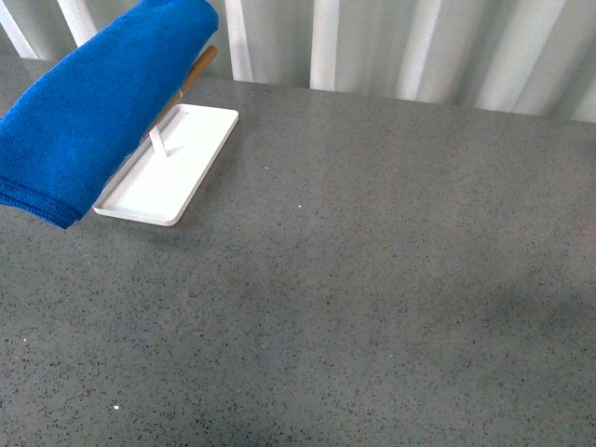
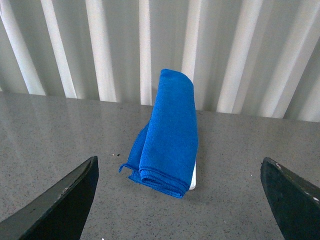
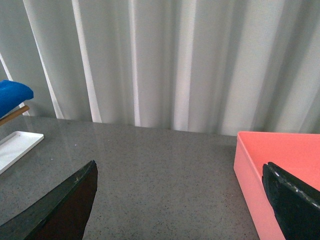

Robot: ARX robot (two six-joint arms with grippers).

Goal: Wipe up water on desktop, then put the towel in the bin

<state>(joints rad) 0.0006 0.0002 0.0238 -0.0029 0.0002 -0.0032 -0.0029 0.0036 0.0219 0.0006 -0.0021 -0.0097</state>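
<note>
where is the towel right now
In the front view the towel hangs at the far left of the desktop, draped over a wooden rod above the white tray, close to the curtain.

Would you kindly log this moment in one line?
bright blue microfibre towel: over wooden rod, ungrasped | left gripper: open | right gripper: open

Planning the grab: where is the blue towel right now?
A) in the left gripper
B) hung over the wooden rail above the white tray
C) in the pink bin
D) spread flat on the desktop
B: the towel drapes over the wooden rail above the white tray.
</note>
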